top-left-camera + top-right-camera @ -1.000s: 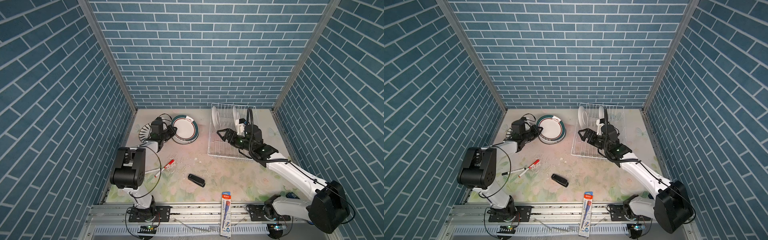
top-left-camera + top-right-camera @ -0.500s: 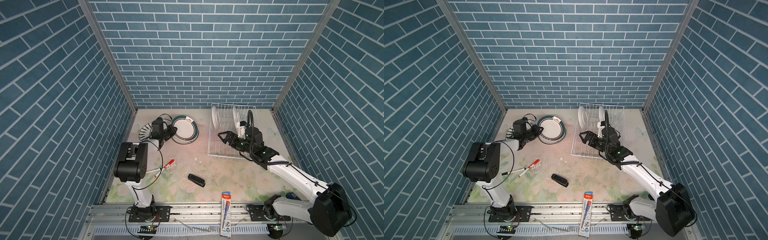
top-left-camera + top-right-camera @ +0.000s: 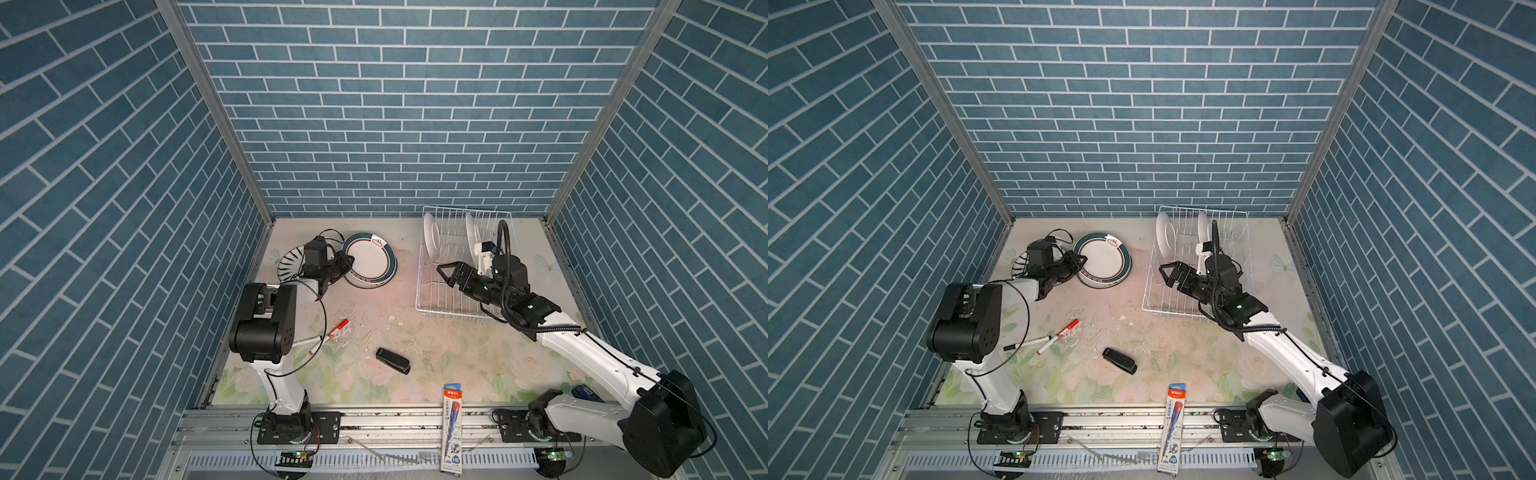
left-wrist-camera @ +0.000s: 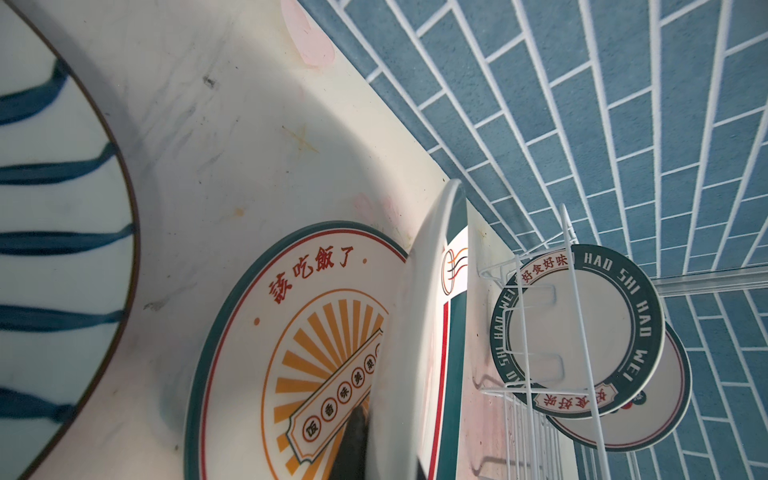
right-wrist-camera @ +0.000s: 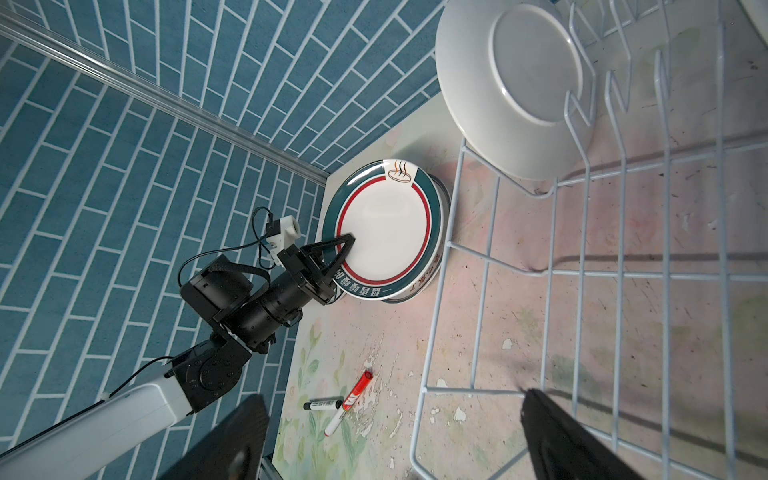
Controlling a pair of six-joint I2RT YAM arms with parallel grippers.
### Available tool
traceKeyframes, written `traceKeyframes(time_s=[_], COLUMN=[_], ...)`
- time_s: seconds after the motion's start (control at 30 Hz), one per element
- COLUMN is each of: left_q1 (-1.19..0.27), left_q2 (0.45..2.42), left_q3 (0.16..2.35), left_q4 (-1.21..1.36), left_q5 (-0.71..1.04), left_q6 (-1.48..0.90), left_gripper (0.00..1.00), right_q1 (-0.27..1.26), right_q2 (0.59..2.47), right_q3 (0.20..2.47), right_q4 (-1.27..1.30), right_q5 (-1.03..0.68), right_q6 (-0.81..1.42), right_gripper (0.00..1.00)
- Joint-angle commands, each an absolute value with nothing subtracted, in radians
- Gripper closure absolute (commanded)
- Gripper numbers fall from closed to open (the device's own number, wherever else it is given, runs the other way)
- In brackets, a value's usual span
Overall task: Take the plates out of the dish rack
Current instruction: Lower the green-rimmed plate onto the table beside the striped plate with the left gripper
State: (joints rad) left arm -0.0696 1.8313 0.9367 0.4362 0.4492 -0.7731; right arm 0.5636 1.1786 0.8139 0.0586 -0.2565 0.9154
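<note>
In both top views the left gripper (image 3: 345,264) is clamped on the left rim of a green-rimmed plate (image 3: 370,259) at centre-left of the frame, setting it on a stack beside a striped plate (image 3: 288,266). I judge the step in hand to be the put-down of the third plate out. The right gripper (image 3: 451,272), jaws wide apart and empty, hovers over the left front of the rack (image 3: 453,314) at centre-right, where two plates (image 3: 431,237) stand on edge in the far slots. Next, as I read it, the left jaws must let go and back off without dragging the plate, while the right goes in over the prongs for a rim. The left wrist view shows the held plate edge-on at lower centre, tilted over a sunburst plate (image 4: 316,332), so it may not lie flat yet. At right, through the rack wires, a dark lettered plate (image 4: 582,332) fronts a second one. The right wrist view shows a racked plate (image 5: 519,83) at top right, its back plain white with a raised foot ring, leaning between prongs. At centre, the green-rimmed plate is glossy white with a red ring and a steam emblem, pinched at its left rim.
</note>
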Motion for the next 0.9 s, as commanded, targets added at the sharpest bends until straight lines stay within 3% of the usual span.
traceKeyframes(time_s=[0.0,0.33,0.87], left_q1=[-0.063,-0.063,-0.061], left_q2=[1.848,1.864,1.84], left_q3=[0.963,0.97,0.977], left_q4=[0.469,0.456,0.388], left_q5=[0.459,0.462,0.437], left_q6=[-0.766,-0.769,-0.737], left_gripper=[0.96,0.95,0.78], right_q1=[0.561,0.561,0.561], right_q2=[1.163,1.163,1.166], right_q3=[0.787,0.785,0.782], right_q4=[0.061,0.064,0.071], right_q5=[-0.236,-0.236,-0.236], right_q6=[0.902,0.901,0.9], right_gripper=[0.04,0.04,0.04])
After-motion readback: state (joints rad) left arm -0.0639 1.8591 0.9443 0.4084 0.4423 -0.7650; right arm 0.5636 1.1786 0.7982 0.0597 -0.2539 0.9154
